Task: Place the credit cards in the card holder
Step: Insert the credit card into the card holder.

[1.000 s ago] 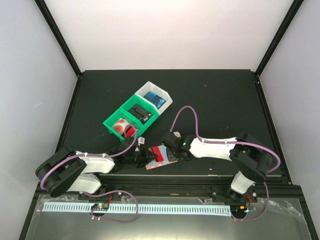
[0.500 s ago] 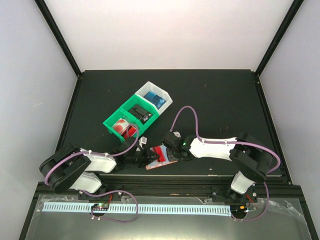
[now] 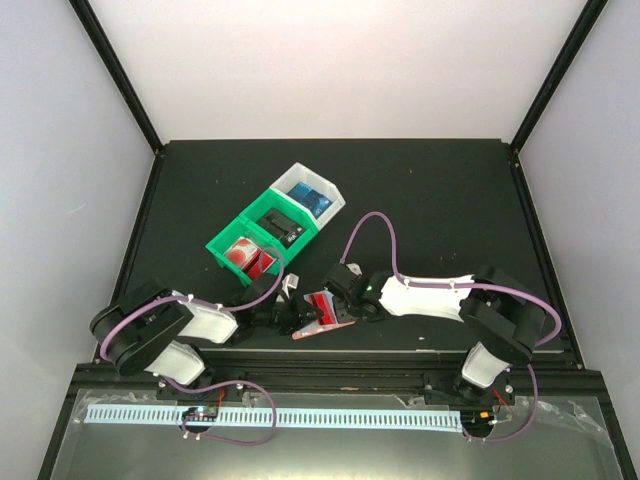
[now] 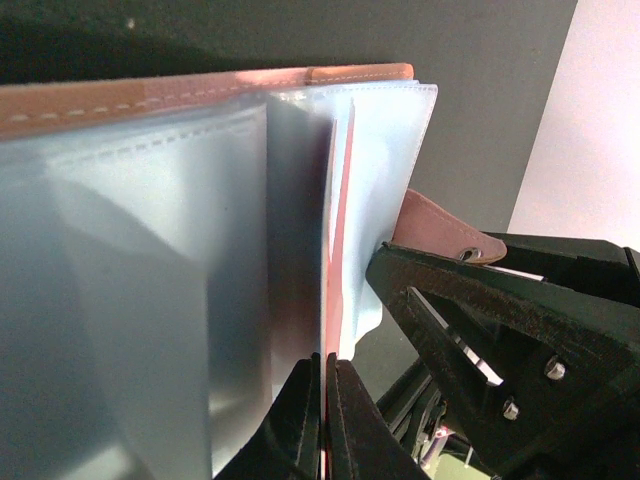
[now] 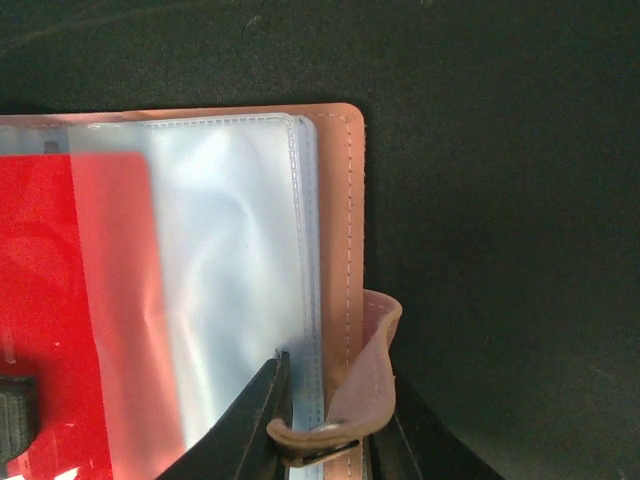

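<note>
at the near edge of the black counter [image 3: 430, 200], the left pincer [image 4: 324, 385] is pinched tight on a thin red and white plastic credit card [image 4: 340, 235], edge-on among the clear sleeves [image 4: 150, 300] of the reddish-brown leather-like folding card holder [image 5: 352, 200]. the right pincer [image 5: 335, 405] stands narrow, clamping its snap-tab edge. the card looks light, stiff and slick, best held by its outer edge, and the floppy sleeves need bracing; green and white plastic bins [image 3: 275, 225] sit beyond.

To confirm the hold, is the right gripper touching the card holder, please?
Touching: the right wrist view shows the right gripper pinching the card holder at its tab.
</note>
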Controlling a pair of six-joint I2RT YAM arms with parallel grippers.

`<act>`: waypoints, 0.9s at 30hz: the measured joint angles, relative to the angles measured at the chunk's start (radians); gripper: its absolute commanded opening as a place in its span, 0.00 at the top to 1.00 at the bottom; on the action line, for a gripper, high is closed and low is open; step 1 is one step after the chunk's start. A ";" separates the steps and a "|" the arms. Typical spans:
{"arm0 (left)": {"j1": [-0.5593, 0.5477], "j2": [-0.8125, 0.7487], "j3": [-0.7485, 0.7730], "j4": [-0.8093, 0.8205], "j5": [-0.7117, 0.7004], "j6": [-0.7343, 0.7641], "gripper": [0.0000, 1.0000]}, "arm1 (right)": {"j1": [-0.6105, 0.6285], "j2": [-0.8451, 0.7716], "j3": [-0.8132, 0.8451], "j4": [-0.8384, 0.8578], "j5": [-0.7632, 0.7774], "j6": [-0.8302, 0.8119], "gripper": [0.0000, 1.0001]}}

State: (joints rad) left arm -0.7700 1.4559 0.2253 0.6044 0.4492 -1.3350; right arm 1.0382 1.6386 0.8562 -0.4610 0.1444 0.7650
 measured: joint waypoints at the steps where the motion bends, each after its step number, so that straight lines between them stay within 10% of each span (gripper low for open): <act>1: 0.000 0.005 0.002 0.004 0.000 0.000 0.98 | 0.000 -0.001 -0.001 0.001 0.000 0.000 0.78; 18: -0.031 0.053 0.029 0.040 -0.034 -0.001 0.95 | 0.000 -0.007 -0.010 0.013 0.000 0.001 0.79; 27: -0.043 0.039 0.042 -0.008 -0.021 0.031 0.62 | 0.000 -0.018 -0.023 0.028 0.003 0.006 0.76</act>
State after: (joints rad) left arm -0.8127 1.4952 0.2672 0.5968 0.4278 -1.3045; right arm 1.0382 1.6211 0.8337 -0.4332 0.1478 0.7712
